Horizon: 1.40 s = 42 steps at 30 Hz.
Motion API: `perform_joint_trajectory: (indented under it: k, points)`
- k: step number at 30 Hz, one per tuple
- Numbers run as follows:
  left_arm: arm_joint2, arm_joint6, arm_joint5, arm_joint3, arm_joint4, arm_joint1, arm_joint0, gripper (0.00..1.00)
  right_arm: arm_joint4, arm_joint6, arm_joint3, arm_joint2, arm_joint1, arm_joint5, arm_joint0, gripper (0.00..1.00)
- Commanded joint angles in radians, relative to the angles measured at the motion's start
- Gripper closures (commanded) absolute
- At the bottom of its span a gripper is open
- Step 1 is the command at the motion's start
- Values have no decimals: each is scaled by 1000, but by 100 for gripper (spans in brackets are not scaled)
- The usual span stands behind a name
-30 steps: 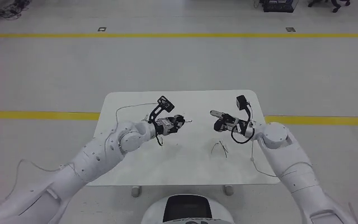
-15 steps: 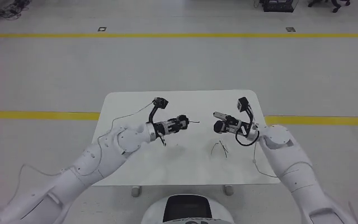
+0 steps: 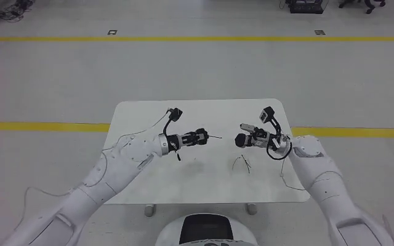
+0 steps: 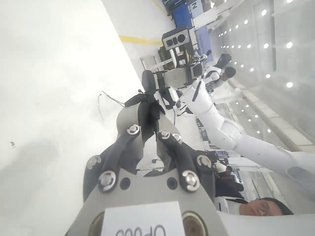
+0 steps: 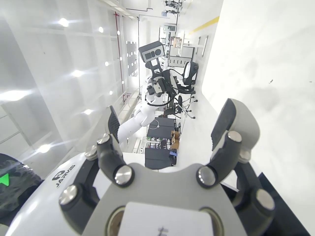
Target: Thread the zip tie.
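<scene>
My left gripper (image 3: 202, 136) is clamped on the zip tie (image 3: 213, 136), tail poking toward the right gripper (image 3: 241, 136). I read that one's jaws as spread wide, gripping nothing, above the table (image 3: 141, 117). Loose ties (image 3: 244, 163) lie nearby.

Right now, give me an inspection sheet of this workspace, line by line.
Surface: white rounded-corner table, no damage seen.
Job's things: thin black plastic zip tie, pinched in left claw, tip pointing toward right claw.
Clutter: loose thin dark ties lying on the table near the right arm.
Claws: left shut on the zip tie; right open, empty.
Cables: black looped cable at right wrist.
Surroundings: grey floor with yellow lines.
</scene>
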Motion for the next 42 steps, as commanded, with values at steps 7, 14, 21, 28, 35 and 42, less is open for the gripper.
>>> perform_joint_trajectory:
  k: [7,14,21,28,35,42]
  points:
    - [-17,5,0,-22,-116,-6,31,100,31,32,-44,-3,-3,0,-23,0]
    - [-79,-120,0,-3,-312,-21,61,100,79,172,-5,34,-14,0,-9,0]
    - [-94,-136,0,-4,-284,-25,56,100,63,172,-2,33,-16,0,-6,0]
    - [-95,-184,0,-9,-387,-34,74,100,115,159,-21,13,-24,14,-27,0]
    - [-103,-242,0,9,-433,-42,73,100,132,172,-20,9,-27,0,-21,54]
    - [-98,-258,0,27,-437,-52,70,100,119,172,-35,16,-24,0,-26,70]
